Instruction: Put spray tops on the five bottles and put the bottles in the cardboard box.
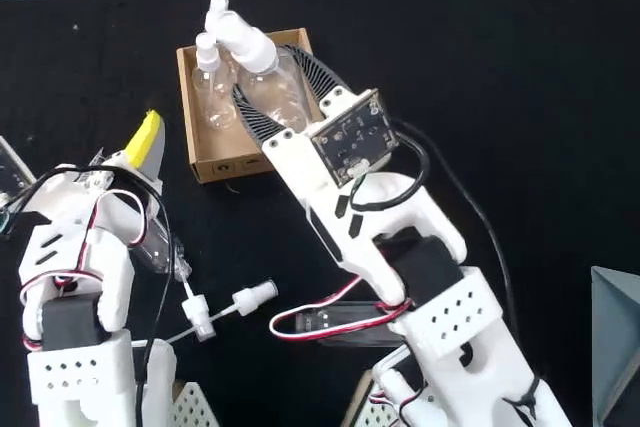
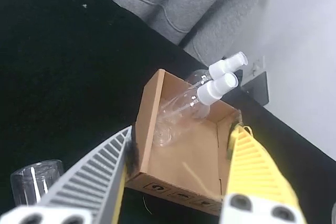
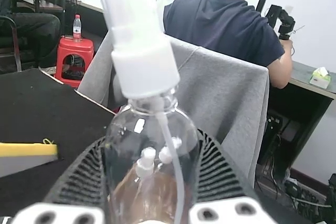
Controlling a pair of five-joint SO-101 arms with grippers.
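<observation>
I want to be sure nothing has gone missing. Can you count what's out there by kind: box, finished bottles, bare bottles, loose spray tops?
Cardboard box: 1
Bottles with spray tops on: 3, two in the box and one in the right gripper
Bottles without tops: 2
Loose spray tops: 2
Total: 8

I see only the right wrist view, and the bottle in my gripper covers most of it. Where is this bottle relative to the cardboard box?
Observer: The right gripper holds the bottle over the cardboard box, its spray top toward the far wall.
Operator: Is the left gripper in my way?
Observer: It seems not; the left gripper is open and empty, beside the box.
Operator: Are any tops unused?
Observer: Yes, loose spray tops lie on the table between the two arms.
</observation>
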